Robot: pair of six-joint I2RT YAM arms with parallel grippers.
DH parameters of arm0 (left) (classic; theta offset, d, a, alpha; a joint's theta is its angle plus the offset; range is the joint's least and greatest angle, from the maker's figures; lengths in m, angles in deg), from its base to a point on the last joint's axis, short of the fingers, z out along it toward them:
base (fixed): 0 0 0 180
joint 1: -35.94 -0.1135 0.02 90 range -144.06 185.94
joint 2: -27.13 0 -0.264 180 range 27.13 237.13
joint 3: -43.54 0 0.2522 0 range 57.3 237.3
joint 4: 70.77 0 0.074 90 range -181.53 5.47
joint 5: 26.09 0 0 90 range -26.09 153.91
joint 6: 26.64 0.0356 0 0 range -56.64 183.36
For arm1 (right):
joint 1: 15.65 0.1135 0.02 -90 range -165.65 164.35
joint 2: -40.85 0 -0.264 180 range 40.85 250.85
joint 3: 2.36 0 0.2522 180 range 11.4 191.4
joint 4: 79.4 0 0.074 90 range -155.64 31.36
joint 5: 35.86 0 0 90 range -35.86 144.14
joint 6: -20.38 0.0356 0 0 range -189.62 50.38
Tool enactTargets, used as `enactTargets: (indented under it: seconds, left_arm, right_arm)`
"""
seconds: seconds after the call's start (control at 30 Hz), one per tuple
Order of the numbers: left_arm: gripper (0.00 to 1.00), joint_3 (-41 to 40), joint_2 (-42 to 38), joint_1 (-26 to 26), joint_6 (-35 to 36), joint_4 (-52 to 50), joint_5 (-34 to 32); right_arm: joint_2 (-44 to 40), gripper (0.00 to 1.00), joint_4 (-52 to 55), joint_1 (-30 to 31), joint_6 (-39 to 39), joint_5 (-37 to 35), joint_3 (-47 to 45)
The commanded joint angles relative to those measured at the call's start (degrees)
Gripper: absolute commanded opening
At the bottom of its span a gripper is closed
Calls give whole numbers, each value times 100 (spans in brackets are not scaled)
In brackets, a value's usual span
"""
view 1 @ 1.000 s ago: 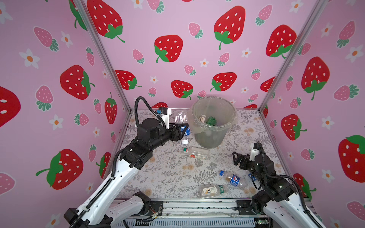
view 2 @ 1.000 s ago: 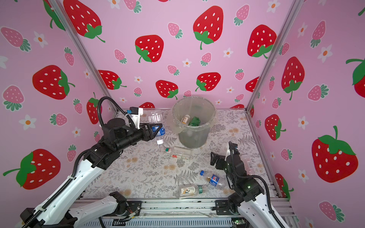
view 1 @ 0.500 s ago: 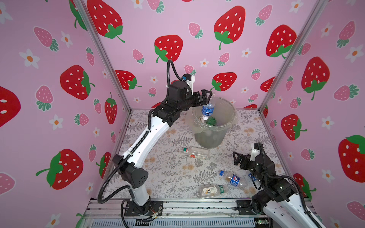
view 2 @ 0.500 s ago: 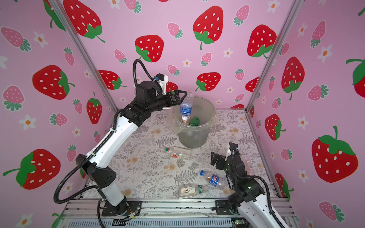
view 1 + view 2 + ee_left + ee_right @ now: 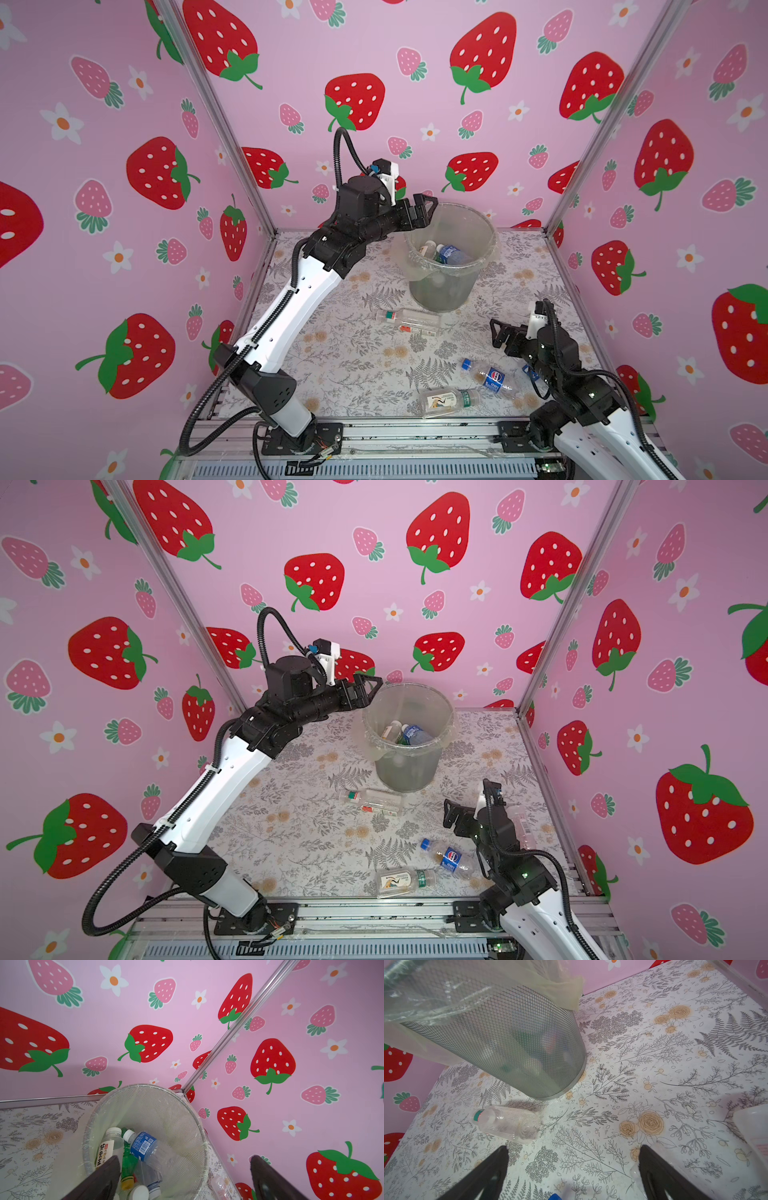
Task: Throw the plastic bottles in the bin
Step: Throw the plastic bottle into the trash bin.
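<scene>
One more bottle is in. The blue-label bottle (image 5: 145, 1147), held above the bin's mouth half a second ago, now lies slanted on the heap inside the bin (image 5: 440, 291).

Left gripper (image 5: 430, 212): drawn back to the rim, jaws wide apart, nothing between them.
Right gripper (image 5: 496, 334): unmoved over the last second, low over the table (image 5: 353, 365), jaws spread and empty.

Judgement: this drop is complete and the left arm is free for the next pick. Still to be binned:
- a clear bottle (image 5: 409, 320) lying just beside the bin's foot
- a blue-cap bottle (image 5: 490, 378) near the right arm
- a green-label bottle (image 5: 446, 401), also near the right arm

Materials:
- Bin: grey metal mesh, round, tapering toward the base.
- Bag (image 5: 446, 1001): thin, clear and crinkled, folded loosely over the bin's rim.
- Bottles: thin see-through plastic, ribbed, some dented. They look light and likely to roll or buckle under a pinch.
- Table: matte sheet printed with ferns and flowers.
</scene>
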Motion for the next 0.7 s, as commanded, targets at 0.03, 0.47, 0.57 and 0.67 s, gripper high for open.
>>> enactTargets:
  seconds: [0.03,0.47,0.57,0.67]
  left_arm:
    - [99,-472,-395,14,205,48,-157]
    - [99,-2161,-1667,-314,349,-344,-415]
    - [99,-2460,-1923,-393,485,-536,-418]
    - [99,-2600,-2073,-445,606,-857,-392]
  right_arm:
    - [-20,99,18,-18,45,-51,4]
    - [386,99,-102,-18,-201,291,226]
    - [737,99,88,-16,-167,220,434]
    - [1078,99,348,-11,-87,32,697]
